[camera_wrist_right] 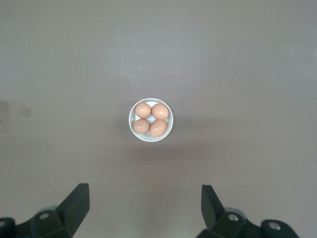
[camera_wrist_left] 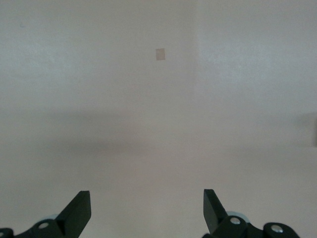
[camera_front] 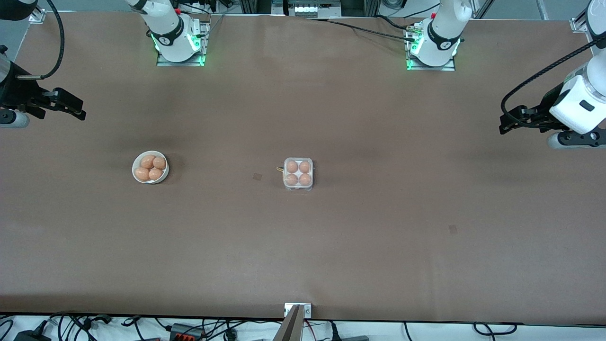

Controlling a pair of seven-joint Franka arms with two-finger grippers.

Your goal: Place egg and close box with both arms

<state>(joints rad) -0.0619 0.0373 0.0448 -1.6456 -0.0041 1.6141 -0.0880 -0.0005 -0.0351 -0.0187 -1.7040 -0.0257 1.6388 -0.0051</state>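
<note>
**Box full and shut, both arms parked wide**

Brown table (camera_front: 303, 246) is mostly bare. Box (camera_front: 298, 174) sits mid-table, four eggs inside, lid apparently down. White bowl (camera_front: 150, 167) with four more eggs (camera_wrist_right: 158, 127) lies toward the right arm's end. Right gripper (camera_wrist_right: 143, 203) is held high over that end, fingers spread, nothing held; left gripper (camera_wrist_left: 147, 206) likewise spread over bare table at the left arm's end.

Eggs judged light, smooth, brittle: a gentle pinch across the short axis is advised. Thin plastic lid likely flexes; pressing at the corners is preferred.
</note>
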